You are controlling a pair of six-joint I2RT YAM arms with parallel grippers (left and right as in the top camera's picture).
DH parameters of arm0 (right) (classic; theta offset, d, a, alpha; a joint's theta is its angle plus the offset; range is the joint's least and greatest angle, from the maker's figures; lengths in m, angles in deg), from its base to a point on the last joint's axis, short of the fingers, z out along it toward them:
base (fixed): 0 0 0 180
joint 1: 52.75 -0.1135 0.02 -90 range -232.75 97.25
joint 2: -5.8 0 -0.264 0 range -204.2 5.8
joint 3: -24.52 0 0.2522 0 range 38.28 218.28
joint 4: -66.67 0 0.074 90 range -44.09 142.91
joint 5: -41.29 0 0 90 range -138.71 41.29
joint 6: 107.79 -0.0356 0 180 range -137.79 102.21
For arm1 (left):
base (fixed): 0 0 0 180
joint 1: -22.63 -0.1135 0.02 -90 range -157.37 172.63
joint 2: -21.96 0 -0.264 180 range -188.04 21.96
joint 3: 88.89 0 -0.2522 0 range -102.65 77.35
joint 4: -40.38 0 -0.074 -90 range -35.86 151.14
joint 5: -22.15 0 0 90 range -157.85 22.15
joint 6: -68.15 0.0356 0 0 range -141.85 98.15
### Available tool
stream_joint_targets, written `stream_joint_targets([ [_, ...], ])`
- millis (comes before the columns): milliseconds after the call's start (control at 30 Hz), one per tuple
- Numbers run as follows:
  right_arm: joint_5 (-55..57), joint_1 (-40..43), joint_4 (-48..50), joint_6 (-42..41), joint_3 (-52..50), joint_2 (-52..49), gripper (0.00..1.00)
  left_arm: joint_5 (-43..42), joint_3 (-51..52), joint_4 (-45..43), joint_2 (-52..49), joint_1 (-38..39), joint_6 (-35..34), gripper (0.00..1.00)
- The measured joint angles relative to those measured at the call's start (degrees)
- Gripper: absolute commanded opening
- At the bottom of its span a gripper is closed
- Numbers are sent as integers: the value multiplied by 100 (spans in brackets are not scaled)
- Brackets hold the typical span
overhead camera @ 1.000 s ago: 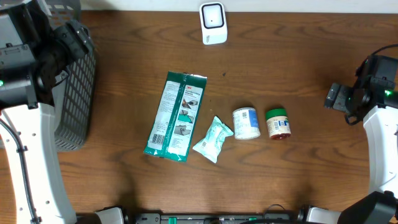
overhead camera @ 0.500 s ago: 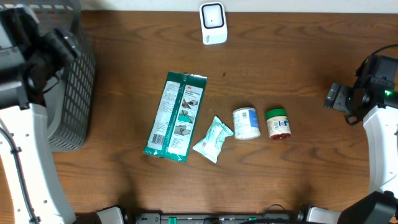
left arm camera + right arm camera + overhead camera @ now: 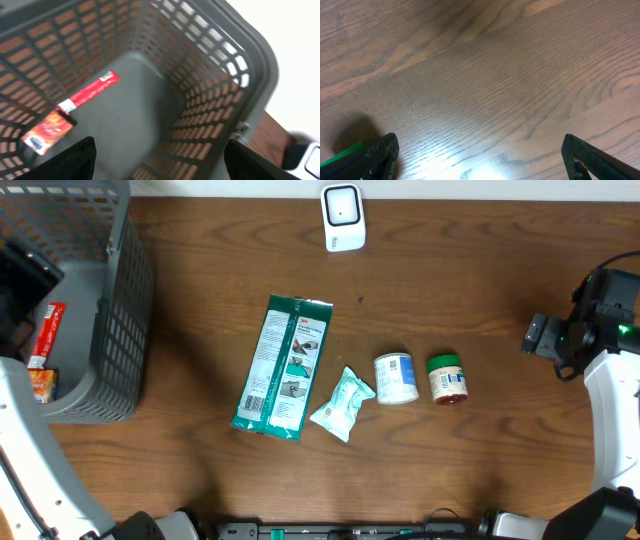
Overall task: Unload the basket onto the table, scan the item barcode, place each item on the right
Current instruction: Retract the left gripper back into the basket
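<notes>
Dark wood table [image 3: 480, 270] is holding most of the work left to do: four goods are lying in a loose row across its middle. A red stick [image 3: 46, 330] and an orange sachet [image 3: 42, 385] are sitting in the grey basket [image 3: 120, 330] at the left (finished with, I judge). The left gripper [image 3: 160, 160] is hanging over that basket, fingers spread and empty. The right gripper [image 3: 480, 155] is hovering wide apart over bare wood. The green packet [image 3: 283, 366], largest of the row, is lying flat. Its long axis is running from the near edge toward the white scanner [image 3: 343, 218], slightly tilted, with what looks like a barcode panel at its near-left corner.
</notes>
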State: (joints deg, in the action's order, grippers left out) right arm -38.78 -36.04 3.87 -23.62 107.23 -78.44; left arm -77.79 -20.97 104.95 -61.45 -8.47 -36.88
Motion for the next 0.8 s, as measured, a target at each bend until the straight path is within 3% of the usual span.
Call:
stream_joint_targets([
  [800, 0, 0, 0, 0, 0, 0, 99, 0, -2, -138, -2013, -1204, 0, 80],
])
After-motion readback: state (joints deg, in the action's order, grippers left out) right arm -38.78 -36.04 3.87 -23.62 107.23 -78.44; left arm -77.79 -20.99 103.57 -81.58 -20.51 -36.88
